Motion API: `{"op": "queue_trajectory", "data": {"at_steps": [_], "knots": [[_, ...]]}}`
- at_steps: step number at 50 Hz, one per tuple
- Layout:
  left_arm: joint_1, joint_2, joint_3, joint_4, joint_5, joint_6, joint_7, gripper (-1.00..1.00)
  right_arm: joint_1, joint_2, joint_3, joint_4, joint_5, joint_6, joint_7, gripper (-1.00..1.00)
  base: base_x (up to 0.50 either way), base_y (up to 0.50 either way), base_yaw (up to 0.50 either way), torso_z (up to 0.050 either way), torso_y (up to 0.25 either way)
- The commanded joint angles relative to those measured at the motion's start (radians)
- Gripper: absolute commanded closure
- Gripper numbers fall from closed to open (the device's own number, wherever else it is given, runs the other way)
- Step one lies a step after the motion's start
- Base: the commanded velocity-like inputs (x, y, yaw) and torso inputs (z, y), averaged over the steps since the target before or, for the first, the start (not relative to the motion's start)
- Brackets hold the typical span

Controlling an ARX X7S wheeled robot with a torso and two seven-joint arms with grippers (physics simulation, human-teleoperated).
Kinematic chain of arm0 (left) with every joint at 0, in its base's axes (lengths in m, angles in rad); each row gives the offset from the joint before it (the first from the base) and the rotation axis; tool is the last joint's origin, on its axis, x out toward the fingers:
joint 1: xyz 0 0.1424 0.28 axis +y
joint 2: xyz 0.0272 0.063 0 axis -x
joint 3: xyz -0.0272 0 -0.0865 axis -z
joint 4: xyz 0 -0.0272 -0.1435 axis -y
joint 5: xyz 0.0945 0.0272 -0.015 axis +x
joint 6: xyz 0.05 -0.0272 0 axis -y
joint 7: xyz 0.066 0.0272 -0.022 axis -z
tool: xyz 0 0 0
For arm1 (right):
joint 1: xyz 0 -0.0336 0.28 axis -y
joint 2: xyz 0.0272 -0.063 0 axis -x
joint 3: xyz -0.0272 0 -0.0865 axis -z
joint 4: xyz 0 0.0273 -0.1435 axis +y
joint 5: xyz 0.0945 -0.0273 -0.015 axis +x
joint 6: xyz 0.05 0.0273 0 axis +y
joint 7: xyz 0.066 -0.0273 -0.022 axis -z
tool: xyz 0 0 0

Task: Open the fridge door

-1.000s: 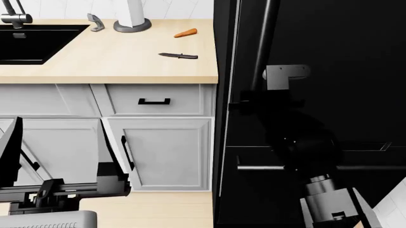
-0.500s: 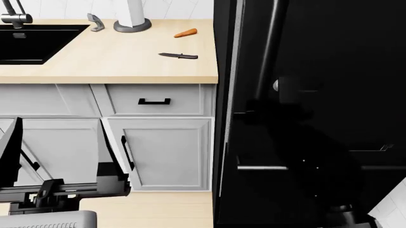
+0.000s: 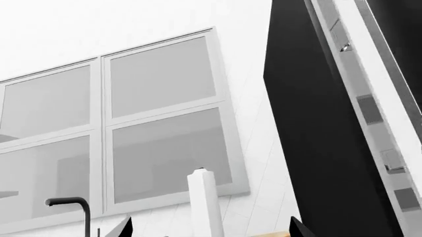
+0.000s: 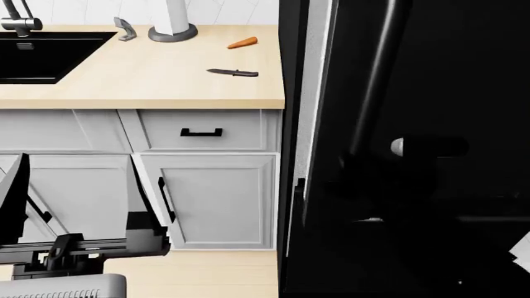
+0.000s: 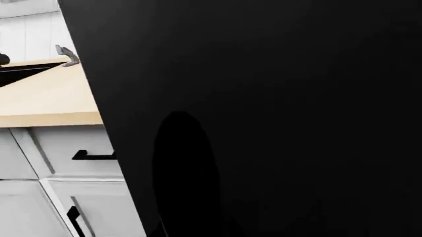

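The large glossy black fridge door [image 4: 447, 74] with its long vertical black bar handle [image 4: 377, 87] fills the right side of my head view, and a pale strip of its white inner edge [image 4: 313, 93] shows along the hinge-free side, so I judge it cracked open but far from wide. My right arm is lost in the black in front of the door; only a small pale cap [image 4: 398, 147] shows near the handle's lower part, and I cannot tell whether the right pincer is clenched on the bar or loose. To do this step well, I would draw along the arc of the hinge, not straight back, keeping the wrist free to turn with the panel so the bar does not slip. The right wrist view gives me mostly black panel, with the worktop, a drawer and cabinet doors at its left. The left pincer [image 3: 211, 228] shows only two dark tips standing apart, released and holding nothing, aimed up at the white wall cupboards. Beside the fridge runs the pale wooden surface [image 4: 141, 74] with a dark knife [image 4: 233, 73], an orange carrot [image 4: 242, 43] and a black sink [image 4: 41, 56]; below it sit grey cabinet doors [image 4: 220, 198]. The risk I see is the door swinging into my own torso or base.
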Motion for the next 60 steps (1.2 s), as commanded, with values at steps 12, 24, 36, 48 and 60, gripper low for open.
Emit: {"op": "queue_trajectory", "data": {"at_steps": [12, 24, 36, 48, 60], "knots": [[0.0, -0.008, 0.002, -0.006, -0.008, 0.006, -0.007, -1.0, -0.413, 0.051, 0.361, -0.422, 0.14, -0.268, -0.161, 1.0, 0.0, 0.0, 0.0, 0.001, 0.004], [-0.005, -0.01, 0.007, -0.013, -0.009, 0.006, -0.011, -1.0, -0.567, -0.023, 0.548, -0.471, 0.141, -0.541, -0.343, 1.0, 0.0, 0.0, 0.0, 0.002, 0.005], [0.01, -0.015, 0.005, -0.008, -0.008, 0.014, -0.017, -1.0, -0.627, -0.109, 0.644, -0.445, 0.221, -0.735, -0.53, 1.0, 0.0, 0.0, 0.0, 0.002, 0.004], [0.009, -0.019, 0.006, -0.011, -0.009, 0.017, -0.021, -1.0, -0.653, -0.134, 0.655, -0.44, 0.248, -0.791, -0.602, -1.0, 0.0, 0.0, 0.0, 0.001, 0.003], [0.001, -0.021, 0.012, -0.017, -0.009, 0.015, -0.024, -1.0, -0.666, -0.134, 0.655, -0.449, 0.25, -0.804, -0.618, -1.0, 0.0, 0.0, 0.0, 0.0, 0.0]]}}
